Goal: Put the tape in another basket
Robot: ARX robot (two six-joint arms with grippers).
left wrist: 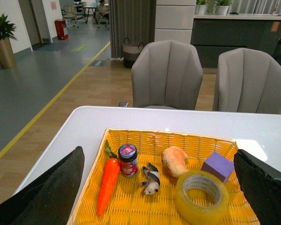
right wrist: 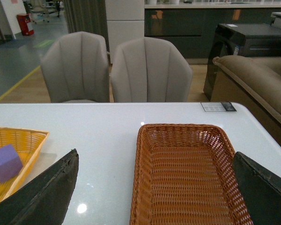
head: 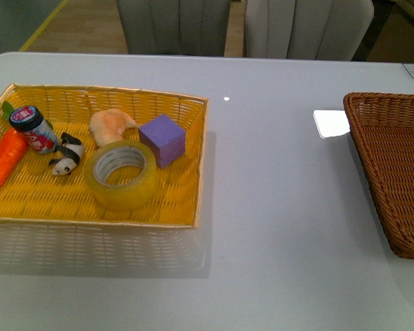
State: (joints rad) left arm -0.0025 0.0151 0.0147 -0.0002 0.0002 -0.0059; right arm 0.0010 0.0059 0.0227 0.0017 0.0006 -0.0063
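Tape lies flat, core up, in the yellow basket, just beside the purple block; a rim pinch from above looks easiest. Brown basket sits well apart on the same surface. Left fingers and right fingers both spread wide, holding nothing. Jar label too blurry to read

tape in left basket, before block | right basket well apart | both on table

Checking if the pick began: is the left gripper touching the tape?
Apart. In the front view the tape lies in the yellow basket with no gripper in sight; the left wrist view shows the left gripper open, fingers clear.
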